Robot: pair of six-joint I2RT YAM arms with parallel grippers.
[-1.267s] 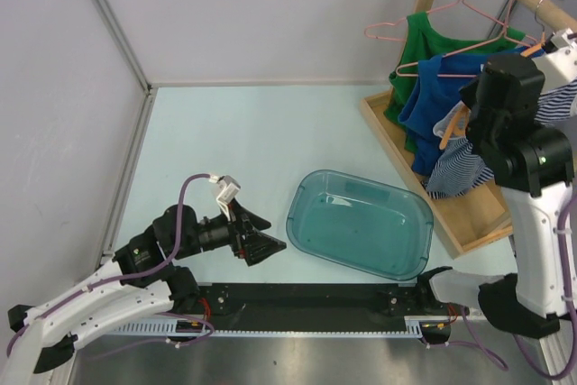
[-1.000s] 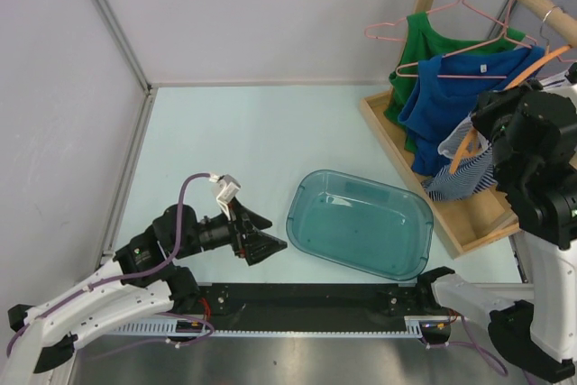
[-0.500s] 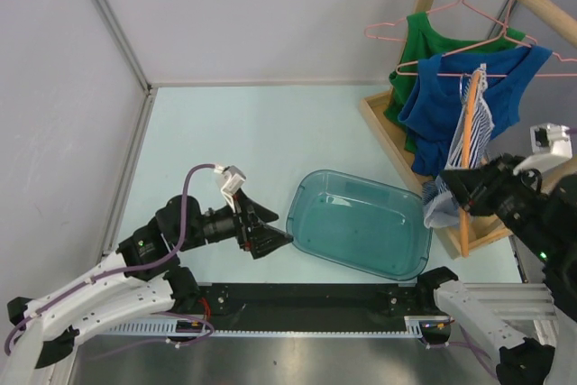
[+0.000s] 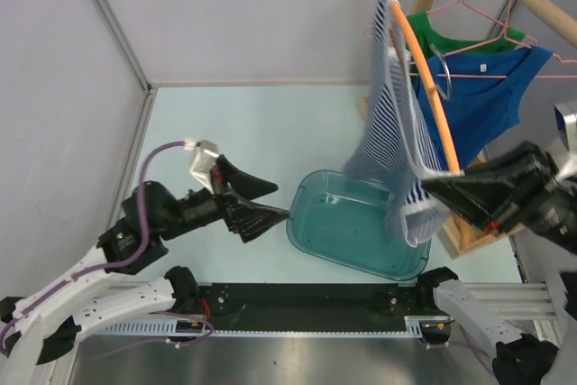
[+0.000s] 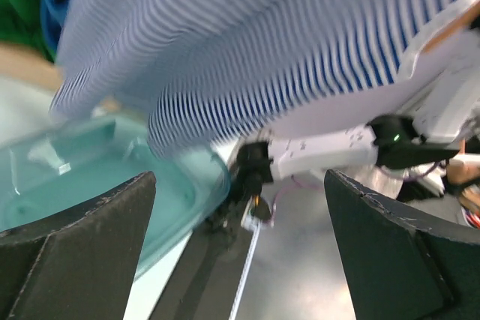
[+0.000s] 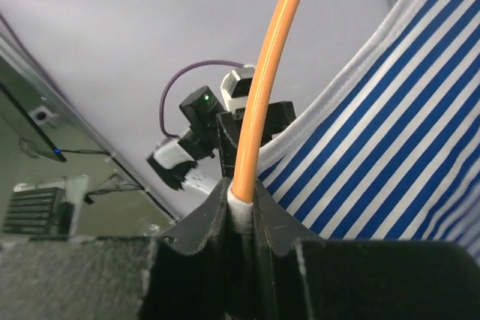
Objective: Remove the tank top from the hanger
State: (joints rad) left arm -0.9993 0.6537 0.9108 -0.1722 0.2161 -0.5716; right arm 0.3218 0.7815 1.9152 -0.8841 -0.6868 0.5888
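Blue-and-white striped tank top (image 4: 383, 142), judged limp and light, is best pinched at its hem by the wide-spread left fingers (image 4: 245, 188), its orange hanger (image 6: 262, 80) being clamped in the right fingers (image 4: 464, 194).

no legible text, brand, number or sign anywhere in the three views. only a small white tag (image 4: 483, 68) at the neckline of the blue tank top (image 4: 491, 105), too small to read, and faint dark marks on the white arm link (image 5: 322, 148), blurred beyond reading.
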